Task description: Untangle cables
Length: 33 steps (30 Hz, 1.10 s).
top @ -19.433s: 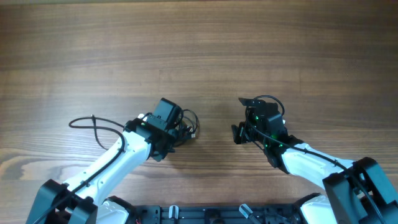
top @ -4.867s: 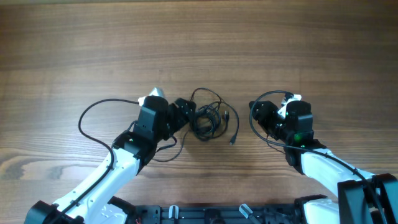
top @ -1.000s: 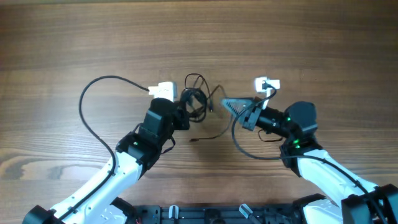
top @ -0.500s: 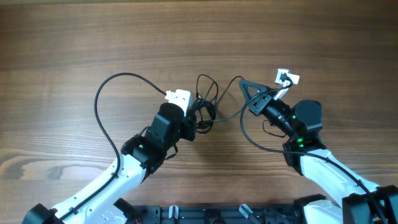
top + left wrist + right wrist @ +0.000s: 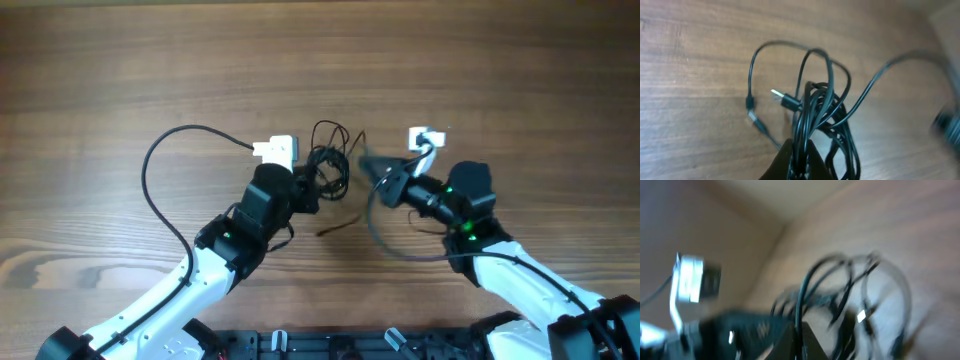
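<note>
**Right claw swings back toward the knot; cables still tangled**

Seen from above, two white robot arms reach in from the bottom edge over a wooden tabletop (image 5: 100,60).

At centre left, the left claw (image 5: 306,190) is pinched shut on the cables (image 5: 328,165). These form a small black clump of thin cords, sitting between the two arms and held well above the wood. The left wrist view shows several strands running straight into the closed fingertips, with loops fanning above them and a silver plug tip (image 5: 782,98) sticking out on the left.

Just below the clump, a loose cable end (image 5: 335,228) swings in the air.

To the right, the right claw (image 5: 375,168) is blurred with motion. Its own wrist view shows the jaws closed on a single thin strand.

Half a second ago the right claw was higher and farther right, with a strand drawn out from the clump. Now it sits near the clump, so that stretch has gone slack. The knot looks as dense as before. My judgement is that this pull freed little and another tug or a fresh grip is needed.
</note>
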Each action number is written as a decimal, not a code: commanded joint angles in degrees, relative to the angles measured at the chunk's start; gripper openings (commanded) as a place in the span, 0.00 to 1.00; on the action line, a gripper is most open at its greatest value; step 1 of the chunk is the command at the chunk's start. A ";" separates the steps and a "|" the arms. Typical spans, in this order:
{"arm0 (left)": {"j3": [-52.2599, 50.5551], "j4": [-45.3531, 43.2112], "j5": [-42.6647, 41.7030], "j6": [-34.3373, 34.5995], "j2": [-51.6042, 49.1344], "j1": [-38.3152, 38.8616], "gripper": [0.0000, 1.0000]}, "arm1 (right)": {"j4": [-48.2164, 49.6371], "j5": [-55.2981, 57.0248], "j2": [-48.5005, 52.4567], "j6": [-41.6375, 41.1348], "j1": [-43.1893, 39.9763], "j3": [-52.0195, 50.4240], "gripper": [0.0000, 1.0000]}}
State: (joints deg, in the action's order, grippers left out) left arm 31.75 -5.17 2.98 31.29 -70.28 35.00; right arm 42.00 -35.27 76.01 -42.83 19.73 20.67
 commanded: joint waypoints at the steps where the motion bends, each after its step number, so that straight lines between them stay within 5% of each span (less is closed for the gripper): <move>1: 0.20 -2.82 1.77 3.93 -0.02 0.26 0.04 | -3.65 0.61 -0.46 6.86 5.14 0.48 0.04; 5: 0.20 -3.21 1.79 3.89 -0.02 0.09 0.04 | -6.80 4.90 -0.46 6.86 6.99 0.48 0.09; 7: 0.20 -3.48 1.49 2.67 -0.02 0.09 0.04 | -7.15 5.88 -0.46 7.08 6.99 0.48 0.33; 13: 0.20 3.30 0.33 -17.29 -0.02 -0.59 0.04 | -9.73 4.28 -1.20 8.31 3.17 0.48 1.00; 18: 0.20 3.54 5.35 -19.96 -0.02 -3.87 0.04 | -9.97 1.16 -2.40 8.39 -3.19 0.48 1.00; 21: 0.20 1.88 -3.98 -25.49 -0.02 -5.20 0.04 | -9.88 0.81 -2.36 11.87 -5.49 0.48 1.00; 25: 0.20 3.89 -21.84 -34.84 -0.02 -5.57 0.04 | -10.01 -1.11 -2.36 26.29 -5.51 0.48 0.97; 33: 0.20 8.37 -31.58 -35.65 -0.02 -5.68 0.04 | -2.38 -10.62 -2.36 28.20 -5.51 0.48 0.96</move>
State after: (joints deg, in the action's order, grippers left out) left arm 31.75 3.09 -20.82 -2.35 -70.28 29.61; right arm 39.00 -40.18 74.50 -18.46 14.31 20.73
